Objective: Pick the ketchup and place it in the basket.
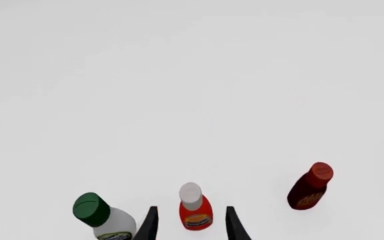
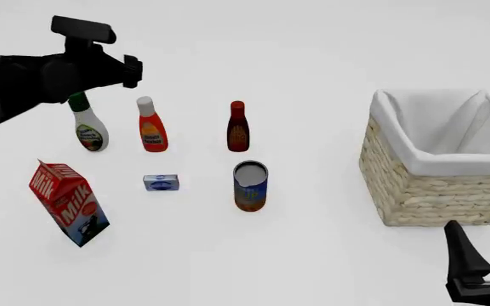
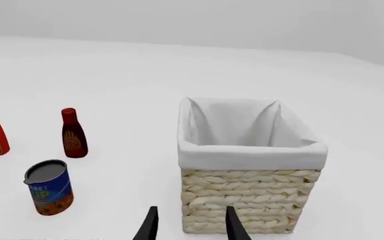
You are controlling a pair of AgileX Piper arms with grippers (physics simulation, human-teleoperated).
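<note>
One smooth plastic ketchup [image 2: 151, 126] stands; woven basket [image 2: 415, 185] seemingly cloth-lined.

My left arm reaches in high above the table, wrist bent downward, and my left gripper [image 1: 191, 225] hangs above the white-capped bottle left of the ketchup, which I take as my landmark, with both dark fingers [image 1: 148, 226] spread apart and the white-capped bottle showing in the gap between them, untouched. My right arm stays low and near the camera, well apart from the ketchup on its right-hand side, close in front of the basket [image 3: 249, 200]. My right gripper [image 3: 190, 224] points at the wicker wall, its fingers parted and holding nothing.
</note>
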